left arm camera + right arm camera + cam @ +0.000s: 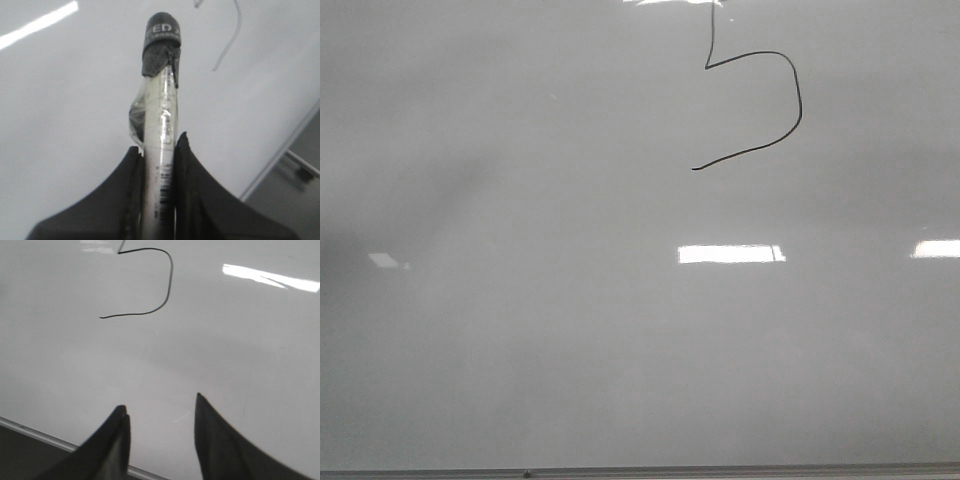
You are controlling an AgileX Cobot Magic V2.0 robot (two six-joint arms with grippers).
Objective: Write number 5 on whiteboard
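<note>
Already the number 5 [760,105] stands on the whiteboard [570,330], close to its far edge and somewhat toward the right side. It is a thin black line: a short upright stroke, then a round belly, then a tail running back to the left. No top bar is visible, but the stroke reaches the upper border of the front view, so I cannot tell what is above it.

The left pincer [160,150] is closed on a marker [161,125], its two jaws pressing the pale barrel from both sides. The dark end of the marker points away from the wrist, toward the board, which is the way it must be held for drawing. It seems lifted off the board now, with the drawn line a little way off, though contact is hard to judge from this angle.

The right pincer [160,425] is empty, its jaws apart, and it hangs over the near edge strip of the board, well apart from the figure. I judge it is kept there so it does not disturb the writing arm.

If a top bar is wanted, that stroke is probably what remains.
</note>
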